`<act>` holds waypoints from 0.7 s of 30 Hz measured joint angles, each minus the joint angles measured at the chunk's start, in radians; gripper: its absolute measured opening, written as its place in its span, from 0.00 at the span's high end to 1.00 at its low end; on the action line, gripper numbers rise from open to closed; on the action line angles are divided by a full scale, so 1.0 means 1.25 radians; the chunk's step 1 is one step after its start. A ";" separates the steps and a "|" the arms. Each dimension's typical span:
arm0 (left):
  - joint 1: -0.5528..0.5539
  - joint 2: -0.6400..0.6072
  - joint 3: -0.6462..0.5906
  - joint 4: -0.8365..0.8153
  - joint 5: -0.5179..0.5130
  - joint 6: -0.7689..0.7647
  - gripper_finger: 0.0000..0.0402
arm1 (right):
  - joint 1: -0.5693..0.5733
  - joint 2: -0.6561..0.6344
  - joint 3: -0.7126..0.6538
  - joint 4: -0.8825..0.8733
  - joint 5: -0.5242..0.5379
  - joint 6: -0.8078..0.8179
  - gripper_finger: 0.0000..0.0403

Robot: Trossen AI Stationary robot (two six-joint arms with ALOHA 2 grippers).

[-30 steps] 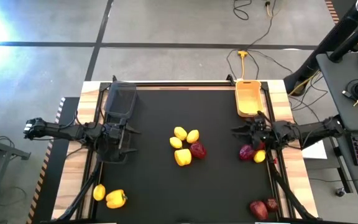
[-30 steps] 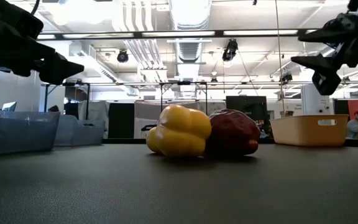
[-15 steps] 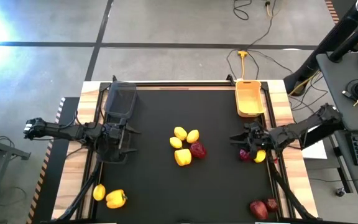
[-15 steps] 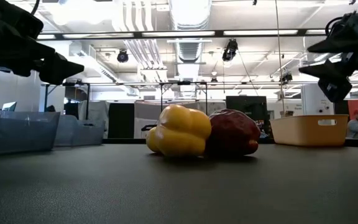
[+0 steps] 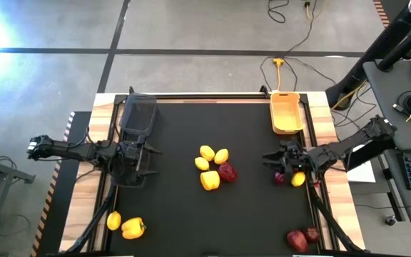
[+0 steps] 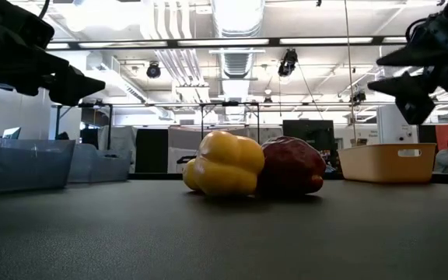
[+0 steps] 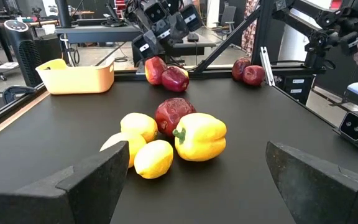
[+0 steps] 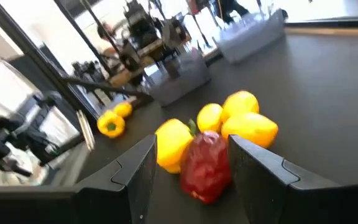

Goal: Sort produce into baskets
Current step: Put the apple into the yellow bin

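Black matting covers the table (image 5: 191, 214), and a wooden border runs around it. In the middle lies a tight cluster: three lemons (image 5: 207, 153), a yellow bell pepper (image 5: 210, 180) and a dark red pepper (image 5: 227, 172), all touching or nearly touching. In the left wrist view the yellow pepper's green stem points toward the red pepper behind it. Nothing stands between this cluster and either arm.

At the right edge, two more red pieces (image 5: 282, 175) and one small yellow piece (image 5: 298, 178) lie together. The right gripper (image 5: 273, 158) hovers just beside them, above the table, with its fingers partly apart and holding nothing. Two reddish round fruits (image 5: 302, 238) sit in the near right corner. In the near left corner a lemon (image 5: 113, 220) and a second yellow pepper (image 5: 133, 228) rest side by side, well apart from the rest.

The yellow-orange basket (image 5: 287, 113) stands at the far right, its long axis running away from the near edge, handle tab at the far end; it appears empty. The grey translucent plastic basket (image 5: 138, 118) stands at the far left with the same orientation; I cannot tell if anything is inside. The left gripper (image 5: 150, 155) waits near it, fingers wide apart and empty.
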 joint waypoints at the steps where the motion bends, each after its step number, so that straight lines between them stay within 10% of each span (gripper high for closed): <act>1: 0.000 0.000 0.000 0.000 0.000 0.000 0.11 | 0.000 0.001 0.000 0.025 0.001 -0.001 0.54; 11: 0.000 0.000 0.000 0.000 0.000 0.000 0.11 | 0.002 0.166 0.158 -0.046 0.126 -0.084 0.54; 21: 0.000 0.000 0.000 0.000 0.000 0.000 0.11 | 0.002 0.433 0.534 -0.648 0.050 0.165 0.54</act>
